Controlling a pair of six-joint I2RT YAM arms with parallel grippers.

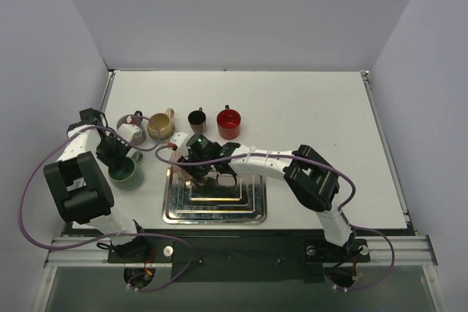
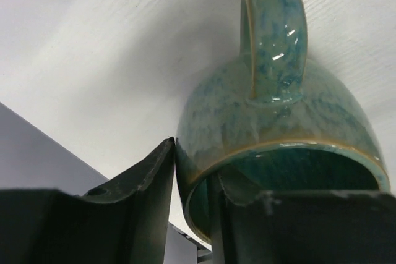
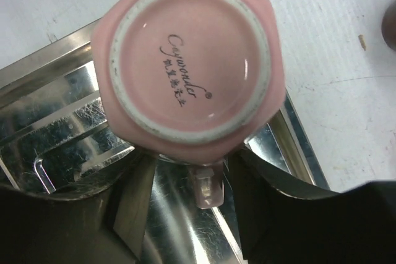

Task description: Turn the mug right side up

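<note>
- Top view: five mugs show on the white tabletop (image 1: 307, 107). These are a mauve-grey mug (image 1: 131, 131), tan mug (image 1: 160, 126), black mug (image 1: 197, 118) and red mug (image 1: 229, 124) in a row, with a green mug (image 1: 126, 173) nearer the left arm.
- One steel tray (image 1: 248, 213) sits front centre. The right tool (image 1: 196, 162) is over its far-left corner and the left tool (image 1: 113, 153) is at the green mug.
- Left wrist view: the left tool is opening astride the green mug's rim, one finger outside and one inside. The mug's mouth faces the camera and its handle points away. No writing.
- Right wrist view: a sixth mug, the pink mug (image 3: 189, 60), stands upside down in a corner of the tray.
- Its base has script reading roughly "Caywonder"; the small characters below are unreadable.
- The right tool is spread, fingers either side of the pink mug's handle (image 3: 207, 190), not touching it.
</note>
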